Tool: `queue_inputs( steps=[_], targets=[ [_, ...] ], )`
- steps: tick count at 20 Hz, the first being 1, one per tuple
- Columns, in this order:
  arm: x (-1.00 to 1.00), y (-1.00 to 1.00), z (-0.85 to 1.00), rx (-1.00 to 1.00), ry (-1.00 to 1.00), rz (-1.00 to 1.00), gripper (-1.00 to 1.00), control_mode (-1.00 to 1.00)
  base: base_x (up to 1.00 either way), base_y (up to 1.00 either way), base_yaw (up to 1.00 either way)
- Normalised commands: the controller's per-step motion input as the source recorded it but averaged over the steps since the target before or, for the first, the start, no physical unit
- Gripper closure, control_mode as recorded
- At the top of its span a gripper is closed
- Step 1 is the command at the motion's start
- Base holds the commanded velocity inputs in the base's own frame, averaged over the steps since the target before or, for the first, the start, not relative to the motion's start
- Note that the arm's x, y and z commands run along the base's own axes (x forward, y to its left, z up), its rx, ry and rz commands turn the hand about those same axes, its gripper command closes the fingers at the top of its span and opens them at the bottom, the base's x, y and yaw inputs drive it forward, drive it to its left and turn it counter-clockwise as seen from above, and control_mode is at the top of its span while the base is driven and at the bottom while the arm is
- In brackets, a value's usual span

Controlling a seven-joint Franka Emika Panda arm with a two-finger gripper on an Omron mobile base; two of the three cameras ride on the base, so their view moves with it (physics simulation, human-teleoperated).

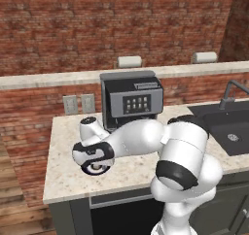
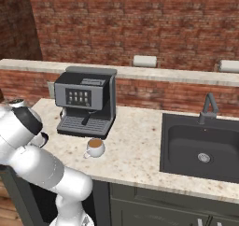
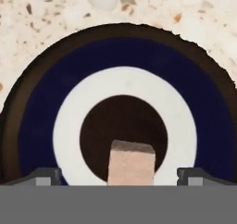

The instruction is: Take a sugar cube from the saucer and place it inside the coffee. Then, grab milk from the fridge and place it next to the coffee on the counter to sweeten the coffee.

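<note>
The dark navy saucer (image 3: 41, 93) with its white ring lies close under the hand on the speckled counter (image 3: 28, 28). The pale tan sugar cube (image 3: 131, 164) rests at the saucer's dark centre. My gripper (image 3: 119, 177) is open, its fingertips (image 3: 44, 176) standing wide on either side of the cube with a gap to each. In the left base view the hand (image 1: 92, 154) points down over the saucer (image 1: 95, 169) near the counter's left front. The coffee (image 2: 95, 147) stands in front of the espresso machine. The milk and the fridge are out of view.
A black-and-grey espresso machine (image 1: 131, 100) (image 2: 86, 101) stands at the back of the counter (image 2: 135, 141). A dark sink (image 2: 203, 148) with a faucet (image 2: 208, 106) lies to the right. A red brick wall (image 1: 121, 20) backs the counter.
</note>
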Motion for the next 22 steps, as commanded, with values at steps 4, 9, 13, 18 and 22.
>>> queue_inputs(
  steps=[4, 9, 13, 18, 22],
  targets=[
    [0.16, 0.00, -0.18, 0.00, 0.00, -0.01, 1.00, -1.00, 0.00, 0.00, 0.00],
    [0.25, 0.00, -0.11, 0.00, 0.00, -0.02, 1.00, -1.00, 0.00, 0.00, 0.00],
    [0.03, -0.01, 0.00, 0.00, 0.00, 0.00, 1.00, -1.00, 0.00, 0.00, 0.00],
    [-0.21, -0.31, 0.26, 0.07, -0.09, 0.00, 1.00, -1.00, 0.00, 0.00, 0.00],
    [-0.39, -0.61, 0.60, 0.08, -0.19, 0.00, 1.00, -1.00, 0.00, 0.00, 0.00]
  ],
)
